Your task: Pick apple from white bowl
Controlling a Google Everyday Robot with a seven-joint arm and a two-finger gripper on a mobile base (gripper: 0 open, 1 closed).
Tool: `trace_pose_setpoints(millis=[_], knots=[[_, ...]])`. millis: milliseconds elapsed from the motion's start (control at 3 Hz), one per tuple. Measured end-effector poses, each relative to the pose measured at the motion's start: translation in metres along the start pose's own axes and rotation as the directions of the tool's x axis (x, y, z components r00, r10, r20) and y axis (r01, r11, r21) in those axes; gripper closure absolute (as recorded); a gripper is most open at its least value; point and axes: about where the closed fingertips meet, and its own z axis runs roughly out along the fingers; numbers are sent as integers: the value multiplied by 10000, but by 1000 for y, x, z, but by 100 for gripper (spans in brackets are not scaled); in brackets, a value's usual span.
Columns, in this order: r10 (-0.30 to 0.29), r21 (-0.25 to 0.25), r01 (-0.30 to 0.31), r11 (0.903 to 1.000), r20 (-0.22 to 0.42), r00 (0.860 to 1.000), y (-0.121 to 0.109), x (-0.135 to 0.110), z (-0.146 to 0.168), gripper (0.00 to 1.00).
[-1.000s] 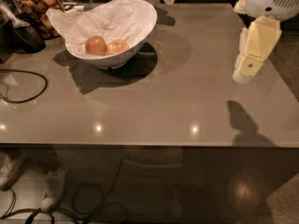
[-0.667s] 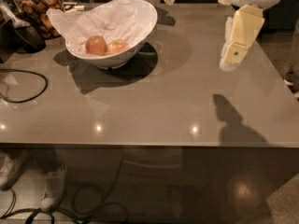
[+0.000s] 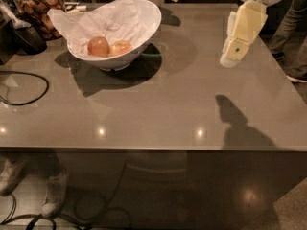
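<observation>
The white bowl [image 3: 136, 30] stands at the back left of the grey table, lined with crumpled white paper. Two reddish apples lie in it side by side: one on the left [image 3: 98, 46] and one on the right [image 3: 121, 47]. My gripper [image 3: 233, 51] hangs above the right side of the table, well to the right of the bowl, pointing down and holding nothing. Its shadow falls on the table near the front right.
A black cable [image 3: 26, 87] loops on the table's left side. A dark container of snacks [image 3: 38, 8] stands at the back left. A person's legs [image 3: 292, 28] are beside the table's right edge. The table's front edge [image 3: 153, 148] runs across the view.
The gripper has moved left and toward the back of the table, closer to the bowl. The bowl and apples have not moved.
</observation>
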Motion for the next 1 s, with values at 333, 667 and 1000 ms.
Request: trace_pose_setpoints(millis=[333,667,1000], knots=[[-413,-242,423,9988,400,9983,-25,-51,18,0],[-464,-39,467,9989,563,9973,-30,-58,19,0],[-277,-45,284,9996,1241,9919,-37,-66,21,0]])
